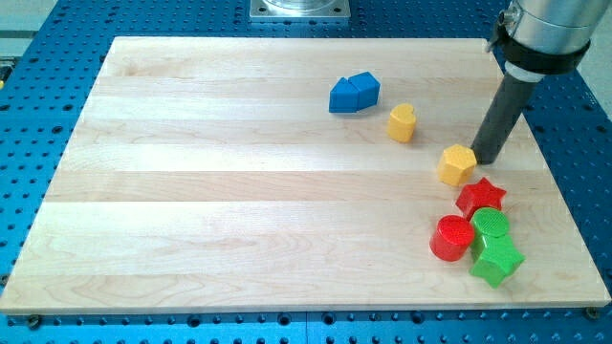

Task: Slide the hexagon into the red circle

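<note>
Our yellow hexagon lies near the board's right edge, above the red star and red circle. Our upright rod (no fingers) sets my tip just right of it.

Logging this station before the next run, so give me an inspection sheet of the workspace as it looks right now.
Surface: wooden board, flat, light wood.
Job's things: yellow hexagon toward the view's right; red circle below it, red star between them.
Clutter: blue block, yellow heart, green circle, green star, the greens beside the red circle.
Gripper: none; my tip just right of the hexagon.
Cables: nothing seen.
Surroundings: blue perforated base.
</note>
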Tool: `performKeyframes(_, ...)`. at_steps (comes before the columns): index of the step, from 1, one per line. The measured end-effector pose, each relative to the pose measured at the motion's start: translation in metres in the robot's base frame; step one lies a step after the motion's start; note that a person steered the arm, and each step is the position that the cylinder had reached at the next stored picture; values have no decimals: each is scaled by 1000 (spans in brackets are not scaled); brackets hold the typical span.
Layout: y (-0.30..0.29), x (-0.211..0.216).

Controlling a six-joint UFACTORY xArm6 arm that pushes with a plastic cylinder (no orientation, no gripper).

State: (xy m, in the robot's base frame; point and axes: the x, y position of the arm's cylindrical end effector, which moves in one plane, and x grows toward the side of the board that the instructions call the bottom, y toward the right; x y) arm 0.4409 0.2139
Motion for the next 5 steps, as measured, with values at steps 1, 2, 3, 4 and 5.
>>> performKeyframes(1, -49, 24)
performKeyframes(2, -39, 2)
performKeyframes(3, -98, 6)
performKeyframes(4, -82, 34)
performKeyframes(5, -82, 59)
